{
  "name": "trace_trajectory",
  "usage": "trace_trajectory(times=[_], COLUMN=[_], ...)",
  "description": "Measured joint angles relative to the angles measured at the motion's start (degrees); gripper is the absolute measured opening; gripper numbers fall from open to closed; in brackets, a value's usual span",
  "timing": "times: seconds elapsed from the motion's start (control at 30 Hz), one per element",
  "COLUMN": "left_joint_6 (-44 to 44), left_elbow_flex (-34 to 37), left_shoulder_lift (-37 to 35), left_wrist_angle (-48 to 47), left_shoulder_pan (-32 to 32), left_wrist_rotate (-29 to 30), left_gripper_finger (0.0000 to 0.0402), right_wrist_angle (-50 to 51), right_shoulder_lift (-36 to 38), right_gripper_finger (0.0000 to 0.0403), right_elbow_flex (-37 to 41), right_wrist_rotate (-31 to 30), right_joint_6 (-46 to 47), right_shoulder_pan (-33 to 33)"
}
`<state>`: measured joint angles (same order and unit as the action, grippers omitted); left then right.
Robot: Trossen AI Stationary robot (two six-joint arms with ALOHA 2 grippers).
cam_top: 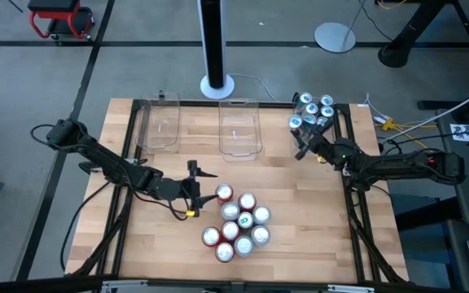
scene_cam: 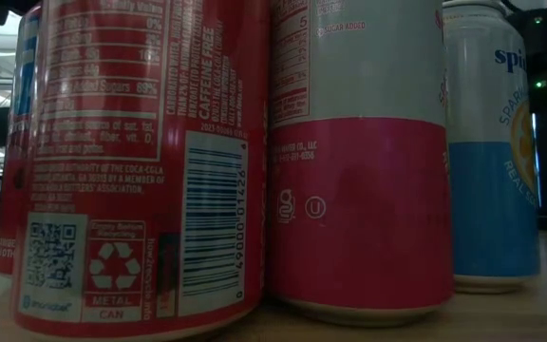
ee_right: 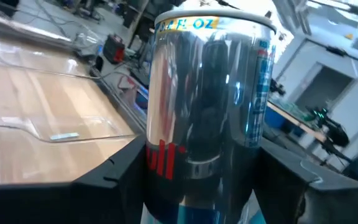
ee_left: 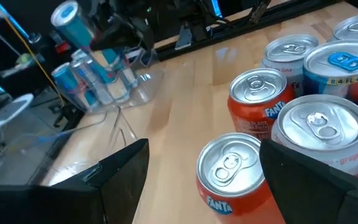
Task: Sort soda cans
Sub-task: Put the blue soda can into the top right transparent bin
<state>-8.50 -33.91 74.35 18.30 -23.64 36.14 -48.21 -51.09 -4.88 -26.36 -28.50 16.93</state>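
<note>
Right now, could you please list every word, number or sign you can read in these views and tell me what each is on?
"CAFFEINE FREE", "49000 01426", "METAL CAN" with recycling sign: red can, low view.
"spi", "SPAR": blue-and-white can; remainder cut off.
"FANTA": two orange cans, left wrist view.
"8.4 FL OZ": blue-tabbed can top.
"FL OZ" partly: silver can in the right gripper.
Nutrition panels and the pink-banded can: too small to read.

"Fanta" on orange cans; "CAFFEINE FREE", barcode 49000 on red can.
</note>
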Motion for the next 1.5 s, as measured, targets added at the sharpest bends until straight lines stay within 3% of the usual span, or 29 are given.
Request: trace_trajectory(times=[0.2, 0.47, 0.77, 0.93, 1.2, 1.5], left_joint_6=[1.89, 1.87, 3.81, 1.28, -6.97, -7.87], left_elbow_flex=[0.00, -2.06, -10.41, -18.38, -32.17, -43.03], left_shoulder_lift=[0.00, 0.00, 1.32, 8.06, 23.48, 34.89], left_wrist_angle=[1.65, 7.87, 7.86, 8.31, 13.37, 14.55], left_shoulder_pan=[0.46, 5.09, 18.60, 23.89, 26.78, 27.44], left_wrist_rotate=[0.03, -0.55, -18.81, -26.59, -27.23, -29.86], left_gripper_finger=[0.0294, 0.0294, 0.0338, 0.0347, 0.0347, 0.0347], right_wrist_angle=[-1.04, -6.89, -6.95, -7.92, -10.37, -11.74], right_shoulder_lift=[-0.04, -0.02, -0.02, -0.04, -0.04, -0.04], right_gripper_finger=[0.0225, 0.0225, 0.0225, 0.0225, 0.0225, 0.0225], right_elbow_flex=[-0.60, -0.69, -0.71, -0.77, -0.77, -0.82], right_wrist_rotate=[2.81, 11.72, 20.96, 24.87, 28.89, 31.87], right_joint_6=[-1.42, -3.99, -4.80, -4.90, -4.48, -3.99], right_shoulder_pan=[-0.02, -0.04, -0.08, -0.07, -0.07, -0.09])
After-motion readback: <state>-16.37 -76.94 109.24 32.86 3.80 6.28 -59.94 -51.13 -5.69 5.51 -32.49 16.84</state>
